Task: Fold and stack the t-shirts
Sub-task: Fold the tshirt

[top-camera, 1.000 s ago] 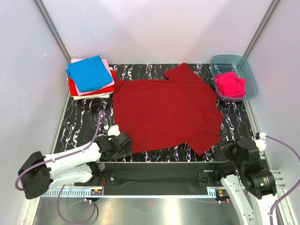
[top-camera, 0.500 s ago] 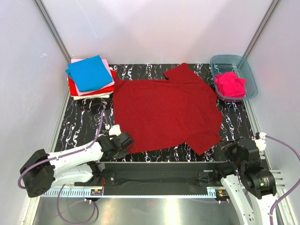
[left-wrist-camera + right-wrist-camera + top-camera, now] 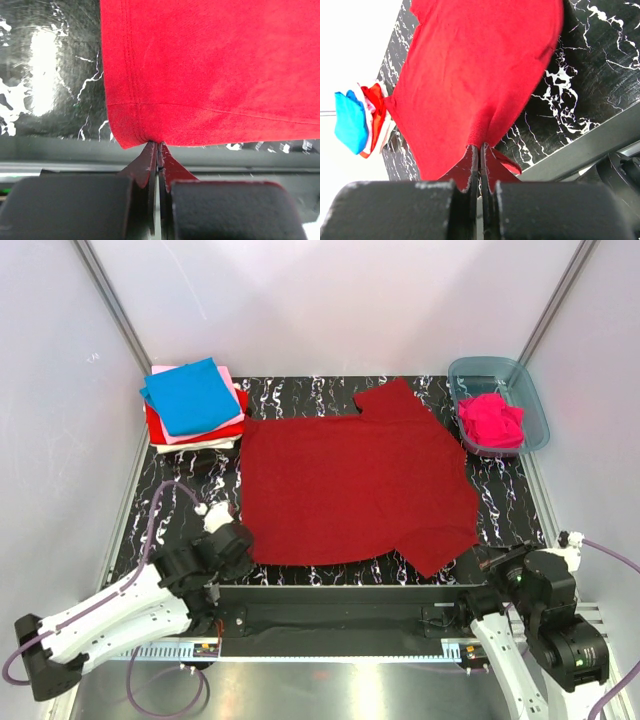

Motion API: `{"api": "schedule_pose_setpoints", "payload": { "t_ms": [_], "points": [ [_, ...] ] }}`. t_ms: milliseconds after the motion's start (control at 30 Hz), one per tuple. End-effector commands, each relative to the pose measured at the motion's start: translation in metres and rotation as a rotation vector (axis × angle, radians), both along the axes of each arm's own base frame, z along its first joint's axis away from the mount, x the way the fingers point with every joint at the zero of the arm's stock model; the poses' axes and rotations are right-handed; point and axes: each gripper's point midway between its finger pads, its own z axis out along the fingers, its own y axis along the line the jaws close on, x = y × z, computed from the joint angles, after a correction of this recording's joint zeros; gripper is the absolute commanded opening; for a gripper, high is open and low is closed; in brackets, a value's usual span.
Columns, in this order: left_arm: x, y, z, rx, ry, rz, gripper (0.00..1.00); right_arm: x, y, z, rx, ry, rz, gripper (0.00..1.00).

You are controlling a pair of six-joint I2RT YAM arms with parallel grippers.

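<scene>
A large dark red t-shirt (image 3: 355,485) lies spread flat across the black marbled table. My left gripper (image 3: 158,145) is shut on its near left hem corner, close to the table's front edge (image 3: 243,552). My right gripper (image 3: 481,146) is shut on a pinched fold of the same shirt at its near right side (image 3: 482,558). At the back left sits a stack of folded t-shirts (image 3: 193,405) with a bright blue one (image 3: 349,121) on top, over pale pink, red and white. A hot pink t-shirt (image 3: 490,420) lies crumpled in the tub.
The translucent blue-grey tub (image 3: 522,380) stands at the back right corner. A small dark object (image 3: 198,461) lies just in front of the folded stack. White walls enclose the table on three sides. A black rail (image 3: 340,605) runs along the front edge.
My left gripper has shut on the shirt's near left corner and risen a little. The right arm has also risen slightly. The shirt's near hem now lies straighter.
</scene>
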Motion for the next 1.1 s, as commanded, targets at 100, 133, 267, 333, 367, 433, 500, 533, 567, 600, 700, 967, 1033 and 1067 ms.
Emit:
{"api": "schedule_pose_setpoints", "payload": {
  "t_ms": [100, 133, 267, 333, 367, 433, 500, 533, 567, 600, 700, 967, 1033, 1067],
  "points": [
    [-0.011, 0.014, 0.03, -0.012, -0.009, -0.006, 0.0, -0.004, 0.01, -0.004, 0.029, 0.021, 0.048, 0.0],
    [-0.009, 0.013, 0.037, -0.019, -0.022, -0.01, 0.0, -0.003, 0.012, -0.004, 0.032, 0.019, 0.057, 0.0],
    [0.001, 0.013, 0.048, 0.047, -0.057, -0.05, 0.02, 0.015, 0.023, 0.0, 0.003, 0.039, 0.129, 0.0],
    [0.008, 0.011, 0.051, 0.087, -0.043, -0.054, 0.03, 0.028, 0.032, 0.006, -0.003, 0.036, 0.176, 0.0],
    [0.011, 0.008, 0.051, 0.098, -0.035, -0.078, 0.03, 0.037, 0.036, 0.002, -0.032, 0.076, 0.207, 0.0],
    [0.02, 0.0, 0.053, 0.102, -0.026, -0.082, 0.03, 0.05, 0.04, 0.006, -0.049, 0.084, 0.231, 0.0],
    [0.028, -0.006, 0.059, 0.076, -0.03, -0.107, 0.03, 0.068, 0.043, 0.006, -0.094, 0.111, 0.265, 0.0],
    [0.036, -0.01, 0.06, 0.07, -0.039, -0.107, 0.03, 0.074, 0.045, 0.006, -0.107, 0.116, 0.275, 0.0],
    [0.043, -0.004, 0.059, 0.08, -0.033, -0.102, 0.02, 0.086, 0.046, 0.002, -0.138, 0.144, 0.298, 0.0],
    [0.049, -0.002, 0.059, 0.082, -0.028, -0.098, 0.02, 0.094, 0.043, 0.004, -0.162, 0.147, 0.285, 0.0],
    [0.071, 0.006, 0.05, 0.087, -0.006, -0.087, 0.0, 0.122, 0.041, -0.003, -0.237, 0.189, 0.293, 0.0],
    [0.113, 0.025, 0.032, 0.115, 0.061, -0.069, 0.0, 0.196, 0.05, -0.017, -0.325, 0.212, 0.329, 0.0],
    [0.122, 0.022, 0.028, 0.101, 0.076, -0.076, 0.0, 0.211, 0.049, -0.012, -0.356, 0.211, 0.328, 0.0],
    [0.126, 0.026, 0.026, 0.102, 0.083, -0.067, 0.0, 0.219, 0.049, -0.021, -0.366, 0.242, 0.333, 0.0]
  ]
}}
